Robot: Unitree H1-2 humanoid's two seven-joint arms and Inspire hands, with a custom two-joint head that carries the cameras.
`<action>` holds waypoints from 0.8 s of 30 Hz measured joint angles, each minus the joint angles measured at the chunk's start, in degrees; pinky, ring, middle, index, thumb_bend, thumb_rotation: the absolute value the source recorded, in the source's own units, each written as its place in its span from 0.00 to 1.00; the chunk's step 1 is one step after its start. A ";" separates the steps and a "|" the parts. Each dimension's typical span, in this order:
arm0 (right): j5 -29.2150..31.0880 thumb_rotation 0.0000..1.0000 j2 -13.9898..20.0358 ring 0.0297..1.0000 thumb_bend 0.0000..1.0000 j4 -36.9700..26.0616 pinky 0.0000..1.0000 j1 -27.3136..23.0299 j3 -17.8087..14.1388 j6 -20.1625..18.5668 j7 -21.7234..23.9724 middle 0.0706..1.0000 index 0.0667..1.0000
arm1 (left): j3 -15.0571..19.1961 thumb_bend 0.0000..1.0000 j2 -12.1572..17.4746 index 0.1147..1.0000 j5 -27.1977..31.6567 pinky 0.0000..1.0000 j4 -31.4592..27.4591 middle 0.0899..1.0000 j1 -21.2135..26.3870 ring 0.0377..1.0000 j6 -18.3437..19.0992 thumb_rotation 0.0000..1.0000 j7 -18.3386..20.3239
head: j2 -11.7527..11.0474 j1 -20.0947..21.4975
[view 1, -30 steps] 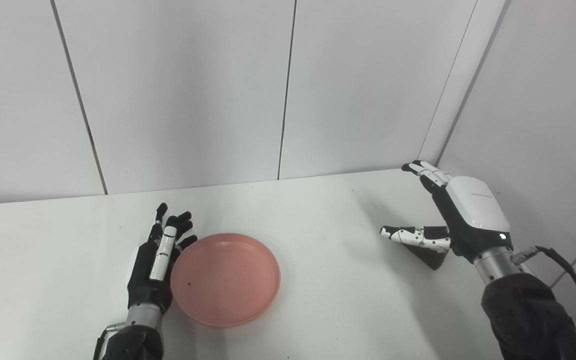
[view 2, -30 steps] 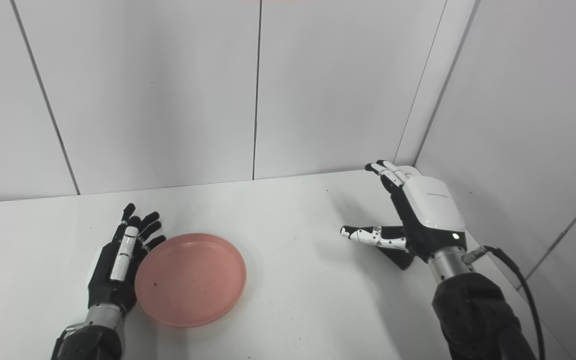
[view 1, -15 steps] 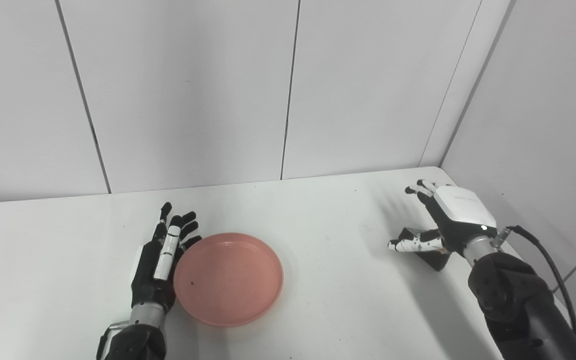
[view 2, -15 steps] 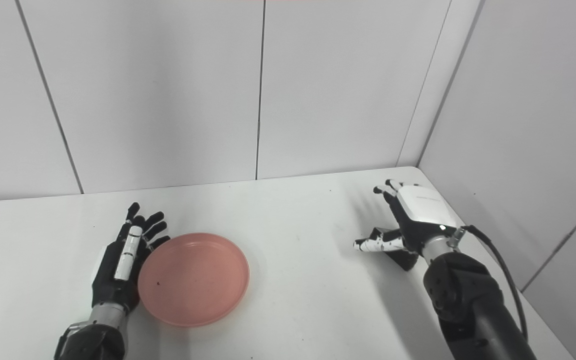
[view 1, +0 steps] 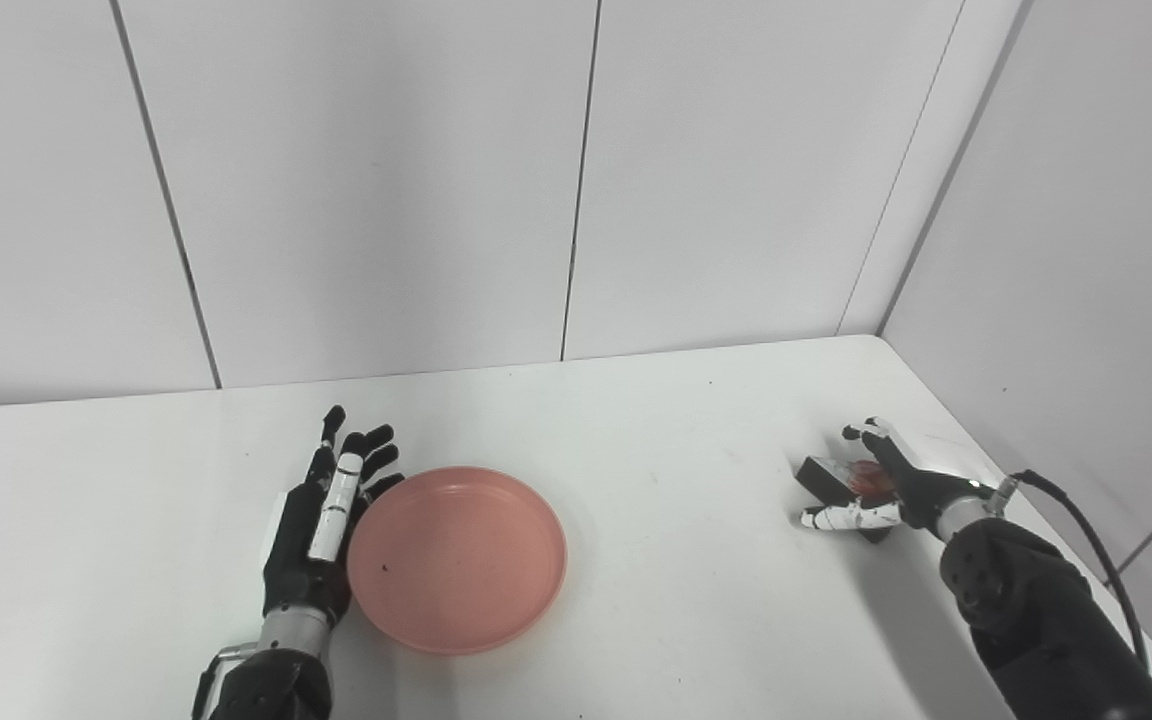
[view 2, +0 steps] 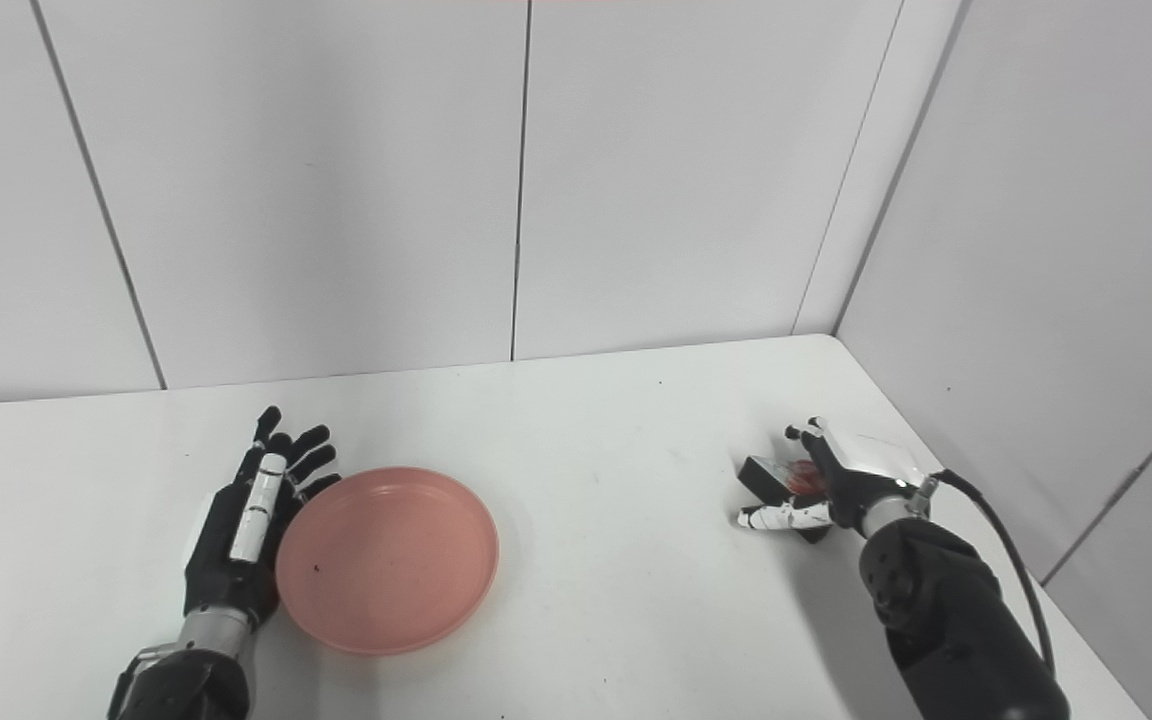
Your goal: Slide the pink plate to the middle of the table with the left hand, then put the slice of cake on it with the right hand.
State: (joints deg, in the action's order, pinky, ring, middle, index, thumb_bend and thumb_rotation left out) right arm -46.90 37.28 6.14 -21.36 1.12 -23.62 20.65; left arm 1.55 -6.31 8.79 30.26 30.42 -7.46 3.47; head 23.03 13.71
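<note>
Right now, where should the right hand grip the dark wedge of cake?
Across the two long flanks of the dark cake wedge, coming from above: it lies flat on the white table, and the right hand already straddles it, thumb near, fingers far.

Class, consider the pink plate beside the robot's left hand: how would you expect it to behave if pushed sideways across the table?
The pink plate looks rigid and shallow, so it would probably slide flat rather than tip. The white table looks smooth, suggesting little drag. Its round rim may let it turn under an off-centre push.
</note>
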 measured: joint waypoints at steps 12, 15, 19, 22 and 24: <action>0.68 0.65 2.04 0.93 1.00 1.59 0.95 -0.92 3.08 -0.04 -0.64 0.92 0.86 | -0.13 0.57 0.01 1.00 0.05 0.73 0.24 0.83 0.11 0.82 0.01 0.76 0.10 | 0.09 -0.09; 0.63 0.63 2.67 0.89 1.00 1.13 0.87 -0.91 3.51 -0.06 -0.64 0.89 0.84 | -0.13 0.58 0.01 1.00 0.04 0.72 0.28 0.83 0.13 0.81 0.01 0.76 0.11 | 0.18 0.00; 0.61 0.60 2.94 0.82 1.00 0.30 0.76 -0.90 3.51 -0.30 -0.60 0.85 0.84 | -0.12 0.58 0.01 1.00 0.06 0.72 0.31 0.83 0.17 0.81 0.02 0.75 0.13 | 0.35 0.09; 0.64 0.53 3.12 0.78 1.00 -0.31 0.69 -0.91 3.65 -0.53 0.07 0.83 0.83 | -0.13 0.59 0.01 1.00 0.06 0.70 0.30 0.82 0.17 0.80 0.03 0.75 0.18 | 0.44 0.09; 0.78 0.47 3.19 0.77 1.00 0.01 0.65 -1.09 3.69 -0.54 0.24 0.82 0.82 | -0.13 0.59 0.01 1.00 0.06 0.70 0.24 0.82 0.17 0.80 0.04 0.75 0.18 | 0.62 -0.09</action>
State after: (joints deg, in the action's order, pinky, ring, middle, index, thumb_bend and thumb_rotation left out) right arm -46.12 40.47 6.15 -22.45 4.81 -24.16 20.89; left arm 1.43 -6.30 8.85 30.50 30.59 -7.42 3.65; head 23.64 13.62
